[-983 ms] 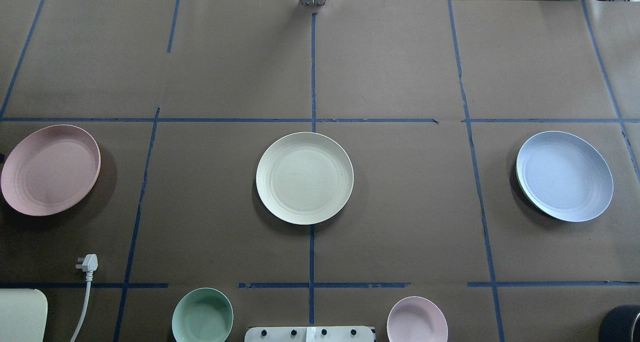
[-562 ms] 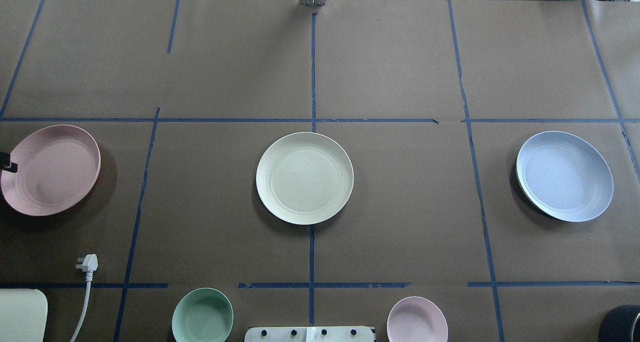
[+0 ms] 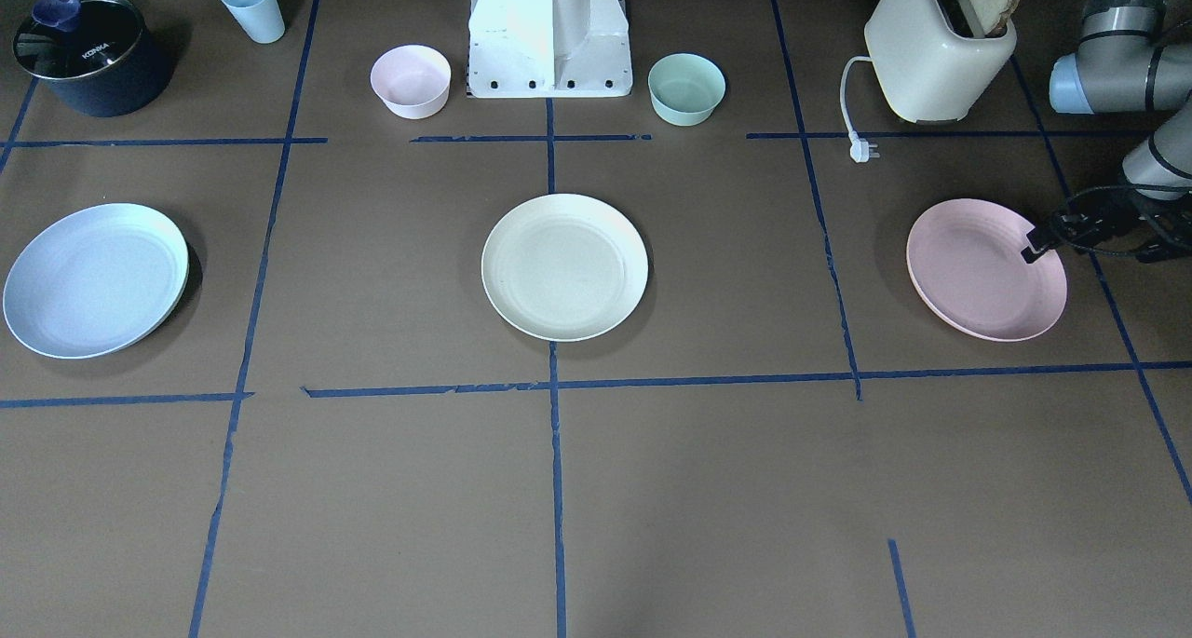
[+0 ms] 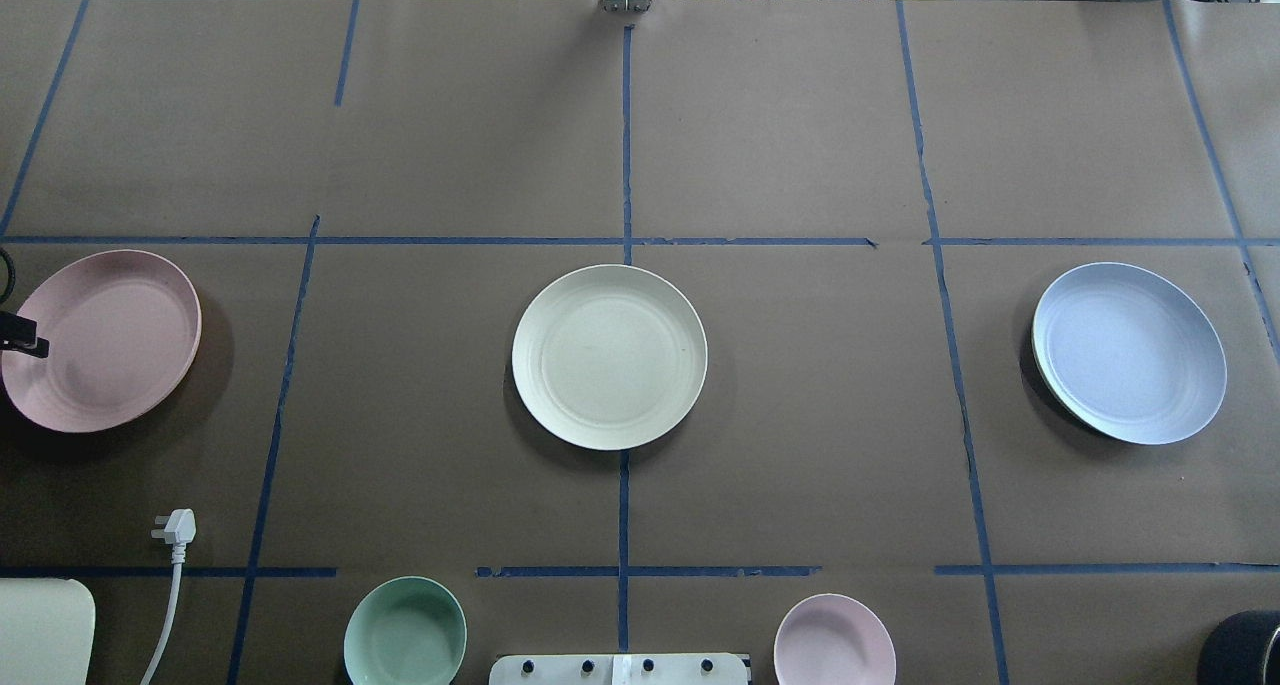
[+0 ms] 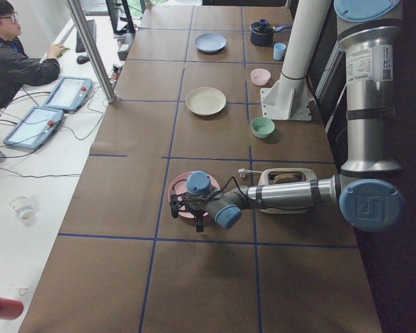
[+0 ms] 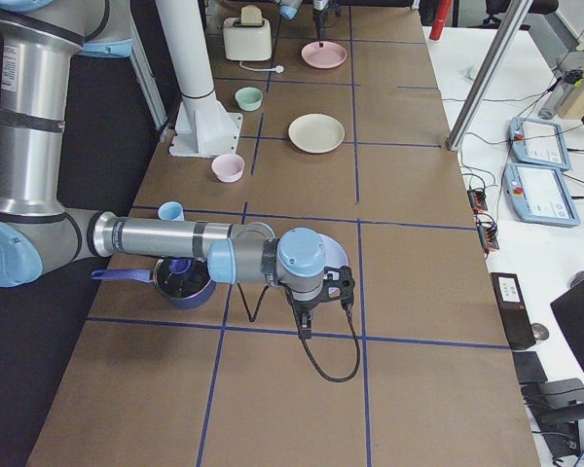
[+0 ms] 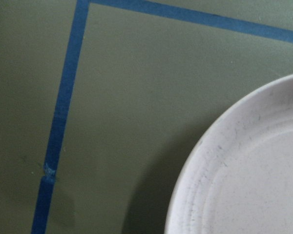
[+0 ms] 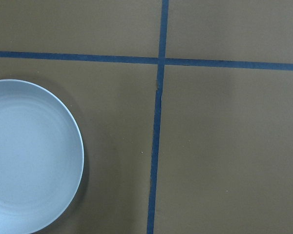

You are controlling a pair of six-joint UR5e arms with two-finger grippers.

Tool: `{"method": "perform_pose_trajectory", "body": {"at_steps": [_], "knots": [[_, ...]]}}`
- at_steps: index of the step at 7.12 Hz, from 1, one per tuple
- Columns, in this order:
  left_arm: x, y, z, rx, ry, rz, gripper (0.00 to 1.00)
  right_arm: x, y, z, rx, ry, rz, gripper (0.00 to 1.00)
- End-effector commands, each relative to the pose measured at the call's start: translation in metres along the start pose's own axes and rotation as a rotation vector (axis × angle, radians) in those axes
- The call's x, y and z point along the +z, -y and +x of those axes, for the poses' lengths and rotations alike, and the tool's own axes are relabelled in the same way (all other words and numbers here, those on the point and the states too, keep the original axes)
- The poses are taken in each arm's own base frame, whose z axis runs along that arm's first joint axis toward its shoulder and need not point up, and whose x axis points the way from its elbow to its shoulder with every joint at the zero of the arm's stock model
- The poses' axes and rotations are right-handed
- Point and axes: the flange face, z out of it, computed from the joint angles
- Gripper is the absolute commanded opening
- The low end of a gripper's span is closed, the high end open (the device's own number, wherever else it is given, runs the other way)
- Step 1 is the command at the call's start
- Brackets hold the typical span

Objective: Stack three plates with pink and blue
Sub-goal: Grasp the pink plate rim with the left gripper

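- Plates lie apart in one row across the table, none stacked: the cream plate (image 4: 608, 357) is in the middle, on a blue tape (image 4: 626, 145) line.
- The pink plate (image 4: 105, 340) is at the cream one's 9 o'clock in the overhead view, well apart from it.
- The blue plate (image 4: 1130, 353) is at its 3 o'clock, equally far off.
- The left gripper (image 3: 1032, 247) reaches in low at the pink plate's 9 o'clock rim (overhead view), with a dark fingertip over the edge. I cannot tell whether it touches the rim; the jaws stand wide open, just starting to close.
- The left wrist view shows only an arc of that plate's rim and bare table.
- The right gripper (image 6: 323, 297) hangs above the table near the blue plate. It shows only in the side view, and is open.
- A green bowl (image 4: 405, 633) sits at the cream plate's 7 o'clock and a pink bowl (image 4: 834, 641) at its 5 o'clock.
- A toaster (image 3: 936, 47) stands beyond the pink plate, its plug (image 3: 864, 152) loose on the table.
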Motion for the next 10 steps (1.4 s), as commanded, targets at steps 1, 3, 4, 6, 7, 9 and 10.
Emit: {"method": "perform_pose_trajectory", "body": {"at_steps": [1,3,4,6,7,9,10], "knots": [[-0.001,0.001,0.006,0.023,-0.01,0.002,0.18,-0.001,0.001,-0.001,-0.003,-0.001,0.003,1.0],[-0.003,0.002,0.008,0.026,-0.016,0.0,0.0,-0.005,0.01,-0.006,-0.011,0.003,0.01,1.0],[-0.003,0.001,0.007,0.02,-0.028,-0.017,0.0,-0.006,0.01,-0.006,-0.01,0.005,0.009,1.0],[-0.039,0.009,-0.012,-0.048,-0.14,-0.063,0.0,-0.012,0.013,-0.015,-0.005,0.017,0.025,1.0],[-0.065,0.018,-0.029,-0.099,-0.2,-0.063,0.0,-0.015,0.016,-0.018,0.016,0.022,0.033,1.0],[-0.097,0.036,-0.011,-0.091,-0.255,-0.023,0.0,-0.006,0.014,-0.017,0.031,0.024,0.013,1.0],[-0.107,0.056,0.014,-0.067,-0.27,-0.004,0.0,-0.004,0.019,-0.025,0.064,0.035,0.012,1.0]]}}
